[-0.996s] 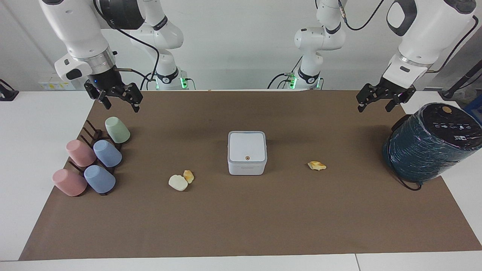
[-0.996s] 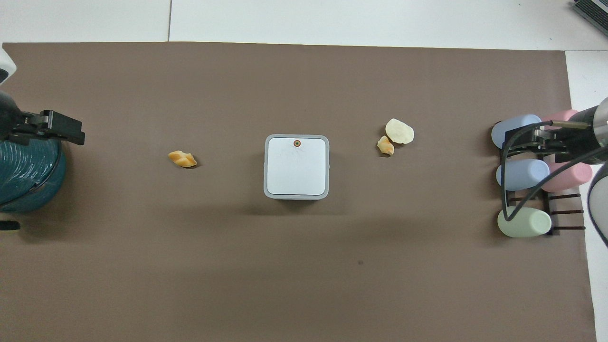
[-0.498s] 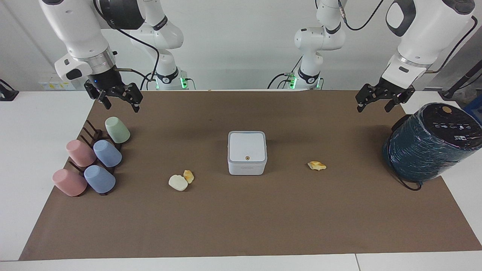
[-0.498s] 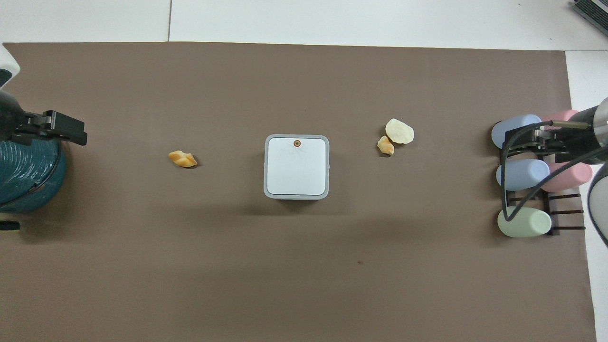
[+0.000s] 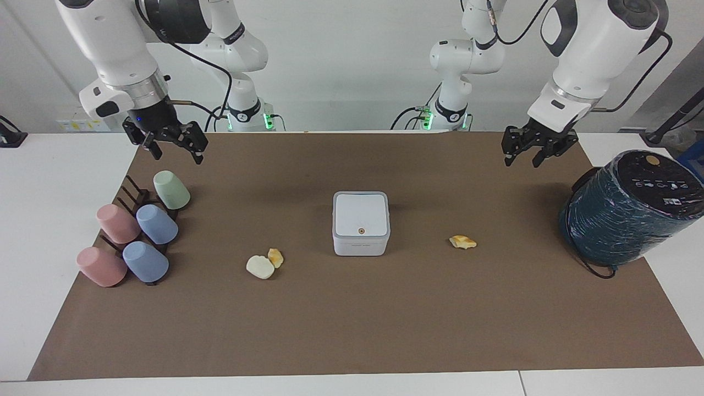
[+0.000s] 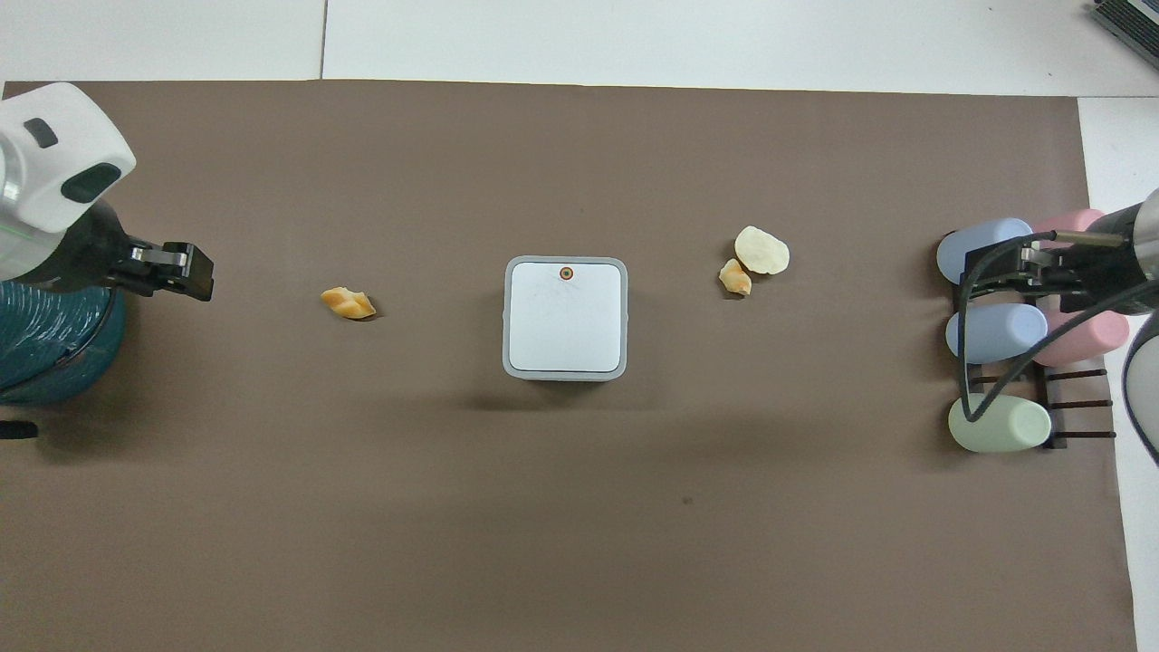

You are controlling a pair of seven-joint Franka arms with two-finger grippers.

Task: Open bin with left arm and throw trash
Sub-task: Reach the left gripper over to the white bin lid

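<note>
your left gripper (image 5: 523, 159) hangs in the air over the brown mat (image 5: 352, 330) at the left arm's end of the table, just beside the dark teal cylinder (image 5: 627, 209) and touching nothing. its fingertips stand apart with a wide gap between them, and nothing is held. your right gripper (image 5: 177, 155) waits in the air over the cup rack (image 5: 132, 195) at the right arm's end, its fingers spread wide and empty.

the bin (image 5: 361, 223) sits near the middle of the mat with its lid down flat — the small round button (image 5: 361, 231) shows on the edge of the lid that lies farthest from the robots. the lid has not been opened.

the trash lies on the mat in three pieces, all outside the bin. one yellow-orange lump (image 5: 462, 242) rests alone between the bin and the teal cylinder, well apart from both. the pale cream lump (image 5: 259, 267) and the second yellow-orange lump (image 5: 275, 257) lie touching or nearly so, toward the right arm's end — between the bin and the rack, a little farther from the robots than the bin's middle.

five pastel cups (image 5: 147, 231) lie tilted on the rack: one green, two blue, two pink.
</note>
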